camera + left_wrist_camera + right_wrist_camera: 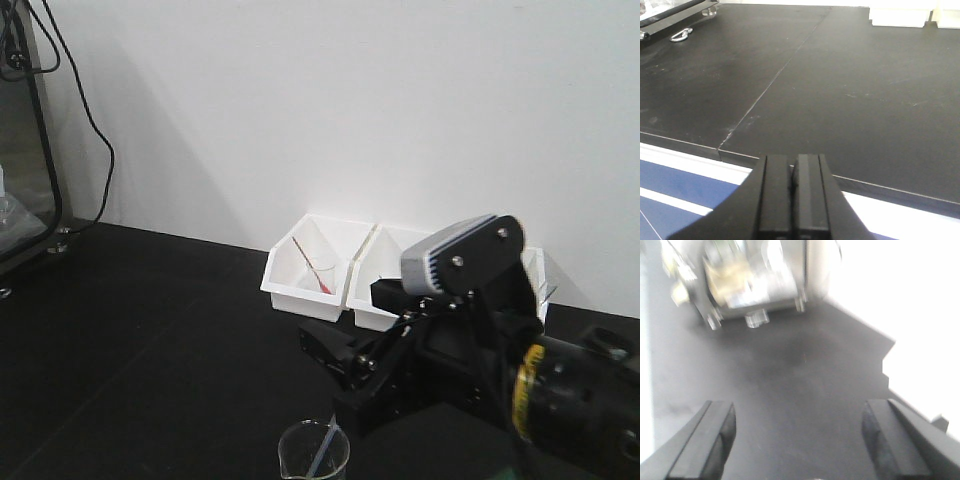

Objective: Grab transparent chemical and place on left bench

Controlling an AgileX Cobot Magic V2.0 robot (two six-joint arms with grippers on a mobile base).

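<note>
A clear glass beaker (pixel 313 452) with a thin blue rod in it stands on the black bench at the bottom edge of the front view; I cannot make out any liquid. My right arm (pixel 470 330) reaches left just above and behind it. In the blurred right wrist view my right gripper (pixel 797 440) is open, with only bare black bench between its fingers (pixel 710 440) and no beaker showing. My left gripper (pixel 794 167) is shut on nothing and hangs over the bench's front edge. A seam (pixel 771 85) splits the bench top, with the left bench slab (pixel 695 80) beside it.
Three white trays (pixel 288 282) (pixel 372 312) stand against the back wall; the left one holds a small glass with a red rod (pixel 316 272). A dark-framed cabinet (pixel 25 150) on metal feet stands at the far left, and cables hang down the wall.
</note>
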